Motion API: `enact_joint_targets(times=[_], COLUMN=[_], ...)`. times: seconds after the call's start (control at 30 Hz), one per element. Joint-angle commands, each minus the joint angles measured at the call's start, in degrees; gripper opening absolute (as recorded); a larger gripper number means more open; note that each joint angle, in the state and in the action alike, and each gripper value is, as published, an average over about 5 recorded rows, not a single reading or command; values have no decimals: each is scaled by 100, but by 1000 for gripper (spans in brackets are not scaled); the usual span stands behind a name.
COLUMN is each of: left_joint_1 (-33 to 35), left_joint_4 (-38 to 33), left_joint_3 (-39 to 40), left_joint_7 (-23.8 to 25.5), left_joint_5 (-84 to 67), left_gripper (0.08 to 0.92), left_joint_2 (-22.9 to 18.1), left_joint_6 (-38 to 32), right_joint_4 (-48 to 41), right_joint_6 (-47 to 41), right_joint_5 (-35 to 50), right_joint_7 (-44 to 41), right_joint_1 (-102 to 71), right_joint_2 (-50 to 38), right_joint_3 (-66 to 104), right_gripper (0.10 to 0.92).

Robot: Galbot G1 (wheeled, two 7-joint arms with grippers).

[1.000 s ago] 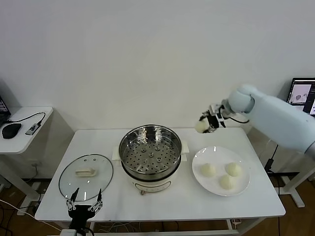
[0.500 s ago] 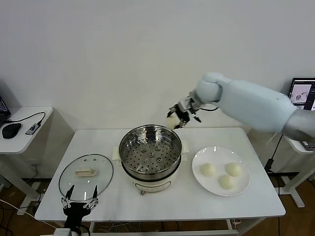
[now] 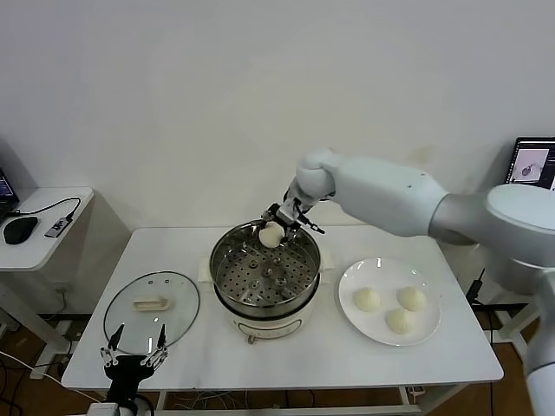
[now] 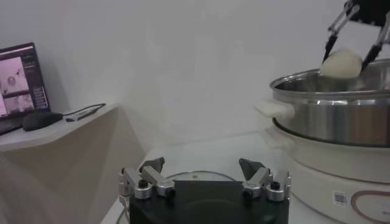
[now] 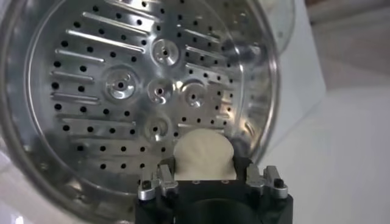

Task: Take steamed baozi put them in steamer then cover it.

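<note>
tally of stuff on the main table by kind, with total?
Baozi: 4, with 3 on the plate () and 1 held by the right tool over the steamer
Steamer: 1
Plate: 1
Glass lid: 1
Total: 7

I'm seeing cream-white baozi [image 3: 271, 234], a shiny steel steamer [image 3: 264, 270] with a hole-dotted tray on a white base, a white plate [image 3: 389, 300], and a white bench [image 3: 286, 360].
</note>
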Motion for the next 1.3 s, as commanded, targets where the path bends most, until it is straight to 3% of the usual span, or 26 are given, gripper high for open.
enact_joint_targets(times=[0.03,0.2,0.5,0.63,0.8,0.93,1.13,1.3], left_joint_1=[-20,-18,-18,0,15,0,20,34], left_joint_4=[44,28,9,-26,-68,-111,-161,-196], left_joint_3=[0,23,40,35,20,22,87,151], left_joint_7=[3,0,-1,1,3,6,10,11], left_joint_5=[-4,3,15,24,31,37,101,184], left_gripper=[823,823,823,823,823,823,823,823], left_joint_2=[30,10,0,-2,28,38,63,54], left_joint_6=[-8,-20,-23,-18,-13,13,32,33], right_joint_4=[-454,-724,-687,76,1513,2440,3522,3975], right_joint_6=[632,800,832,-96,-1778,-2810,-3960,-4342], right_joint_5=[-799,-990,-798,95,1479,2094,2046,1618], right_joint_7=[167,256,321,65,-299,-413,-394,-382], right_joint_1=[-237,-322,-209,285,1026,1327,1348,1048], right_joint_2=[365,522,456,-36,-994,-1939,-3304,-4422], right_joint_3=[-27,16,73,-52,-251,-329,-418,-436], right_gripper=[597,618,756,816,822,823,823,823])
